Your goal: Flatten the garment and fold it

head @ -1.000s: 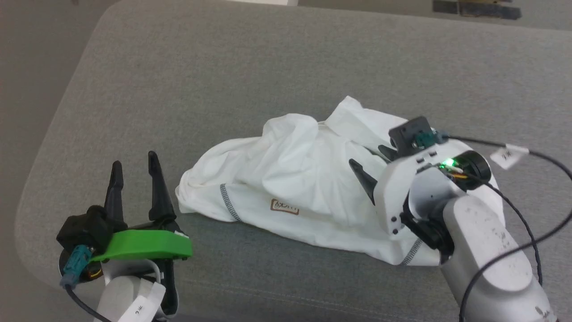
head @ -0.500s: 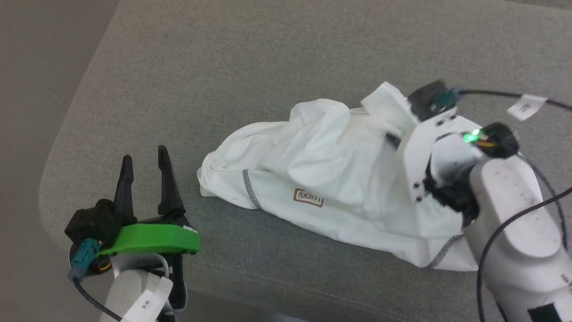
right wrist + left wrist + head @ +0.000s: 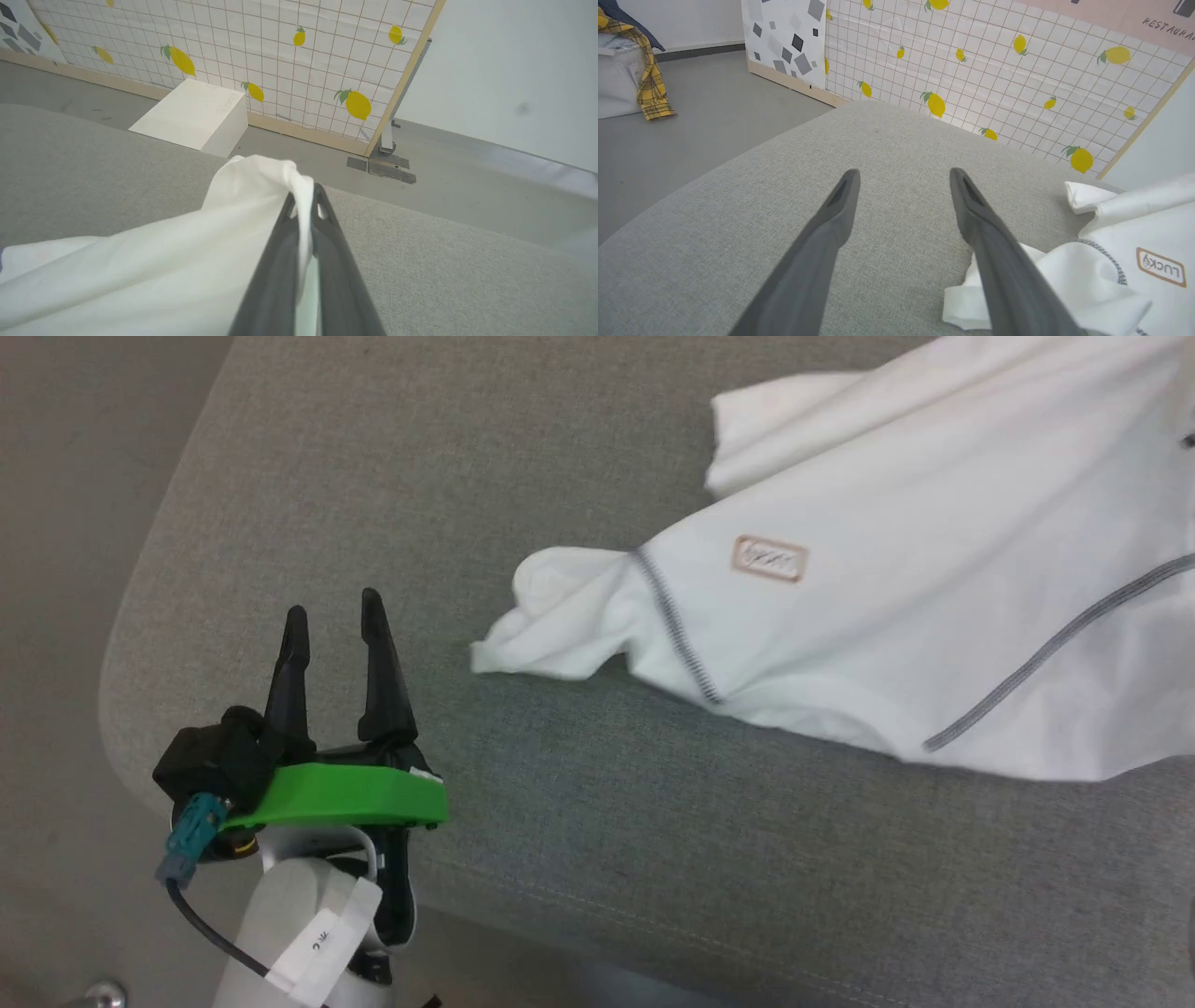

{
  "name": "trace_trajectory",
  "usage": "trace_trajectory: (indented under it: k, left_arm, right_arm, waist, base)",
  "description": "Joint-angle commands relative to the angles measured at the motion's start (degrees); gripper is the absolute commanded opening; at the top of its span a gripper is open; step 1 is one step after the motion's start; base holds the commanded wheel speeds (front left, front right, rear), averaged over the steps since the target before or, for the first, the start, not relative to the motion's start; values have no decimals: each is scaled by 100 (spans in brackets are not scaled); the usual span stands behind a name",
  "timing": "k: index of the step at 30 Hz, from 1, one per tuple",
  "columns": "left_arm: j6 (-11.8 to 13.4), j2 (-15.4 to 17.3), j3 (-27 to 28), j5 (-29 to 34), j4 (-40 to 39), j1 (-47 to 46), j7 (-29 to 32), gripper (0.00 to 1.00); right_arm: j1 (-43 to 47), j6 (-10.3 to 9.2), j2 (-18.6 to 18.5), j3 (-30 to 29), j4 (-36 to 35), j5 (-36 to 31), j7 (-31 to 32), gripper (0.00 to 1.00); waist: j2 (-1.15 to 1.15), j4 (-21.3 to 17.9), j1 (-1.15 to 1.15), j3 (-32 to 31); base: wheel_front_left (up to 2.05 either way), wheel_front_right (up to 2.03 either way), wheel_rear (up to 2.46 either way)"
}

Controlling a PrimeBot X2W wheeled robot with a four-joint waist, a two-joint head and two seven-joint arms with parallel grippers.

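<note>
A grey cushion (image 3: 653,859) is filling most of the space in front of the robot, with its rounded corner sitting at the near left. Beyond it a panel (image 3: 994,70) printed with tiles and lemons is standing on the floor.

The shirt (image 3: 934,616) is stretching across the right part of the cushion. Its long axis is running on a slant, from a narrow bunched end near the middle of the cushion up and away to the robot's right. There the cloth is widening and passing out of the head view at the top right corner. The narrow end is resting on the cushion and pointing toward the robot's left. The cloth between the two ends is looking smooth and drawn out, not crumpled.

A white box (image 3: 191,121) is sitting on the floor against the foot of the panel, well apart from the shirt.

The right pincer (image 3: 306,198) is clenching a fold of the shirt between its fingertips, and the cloth is falling away from them toward the left of the right wrist view. The left pincer (image 3: 334,604) is hovering over the near left of the cushion with its fingers parted and nothing between them. The shirt's narrow end is lying just beside it on its right.

Two dark zigzag seams are crossing the white cloth, one (image 3: 672,625) near the narrow end and one (image 3: 1055,649) further right. A small brown-edged patch (image 3: 769,558) is showing between them.
</note>
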Motion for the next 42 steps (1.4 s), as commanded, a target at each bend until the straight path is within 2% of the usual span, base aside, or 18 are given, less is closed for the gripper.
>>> trace_trajectory:
  k: [1,7,8,9,13,17,20,24,28,32,37,42]
  left_arm:
    - [38,-12,-12,-37,-22,-102,-27,100]
    - [78,-12,-36,-59,-56,-132,-27,100]
    - [85,-12,-34,-54,-56,-132,-27,100]
    - [94,-12,-27,-51,-55,-133,-27,100]
    - [93,-12,3,-4,-24,-129,-27,100]
    - [41,-12,93,110,50,-47,-27,100]
    - [-8,-12,162,215,95,73,-27,100]
    - [-86,-13,245,354,177,268,-27,100]
    - [-152,-13,327,443,253,437,-27,100]
    - [-192,-13,388,489,263,568,-27,100]
    - [-205,-13,391,499,244,608,-27,100]
    - [-212,-13,353,489,213,528,-27,100]
  right_arm:
    - [-177,-10,-68,-147,125,-158,-113,0]
    - [-360,-10,3,-592,745,-515,-85,0]
    - [-345,-10,55,-630,828,-495,-42,11]
    - [-314,-10,110,-640,907,-468,-7,100]
    - [-93,-10,242,-530,925,-203,-285,100]
    - [449,-10,395,-288,525,301,-818,100]
    - [1130,-10,504,-72,-95,693,-1242,100]
    - [2285,-10,719,100,-1046,1023,-1500,100]
    - [3438,-10,958,25,-1958,1110,-1627,100]
    - [4398,-10,1141,-201,-2522,1154,-1602,100]
    - [5023,-10,1173,-281,-2412,1652,-1451,100]
    - [4908,-10,1175,-303,-2098,1776,-1322,100]
  waist:
    - [0,151,-1,164]
    - [0,192,-1,288]
    - [0,177,-1,290]
    - [0,150,-1,288]
    - [0,12,-1,163]
    - [0,-194,-1,-136]
    - [0,-373,-1,-423]
    - [0,-612,-1,-809]
    - [0,-802,-1,-1121]
    - [0,-936,-1,-1292]
    - [0,-1010,-1,-1266]
    - [0,-971,-1,-1079]
  base:
    - [0,0,0]
    - [0,0,0]
    - [0,0,0]
    - [0,0,0]
    - [0,0,0]
    - [0,0,0]
    - [0,0,0]
    - [0,0,0]
    - [0,0,0]
    - [0,0,0]
    - [0,0,0]
    - [0,0,0]
